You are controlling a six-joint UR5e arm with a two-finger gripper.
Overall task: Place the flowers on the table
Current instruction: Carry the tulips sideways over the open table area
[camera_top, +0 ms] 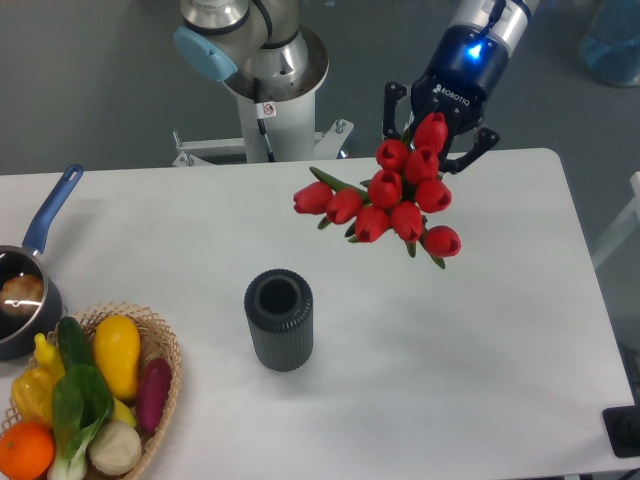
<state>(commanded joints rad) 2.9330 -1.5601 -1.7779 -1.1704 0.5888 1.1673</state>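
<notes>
The flowers, a bunch of red tulips with a few green leaves, hang in the air above the back right part of the white table. The blooms face the camera and hide the stems. My gripper is right behind the top of the bunch, its dark fingers showing on either side of the blooms. It is closed on the hidden stems and holds the bunch clear of the tabletop.
A dark grey ribbed cylindrical vase stands upright left of and in front of the flowers. A wicker basket of produce sits at the front left corner. A blue-handled saucepan is at the left edge. The robot base stands behind the table.
</notes>
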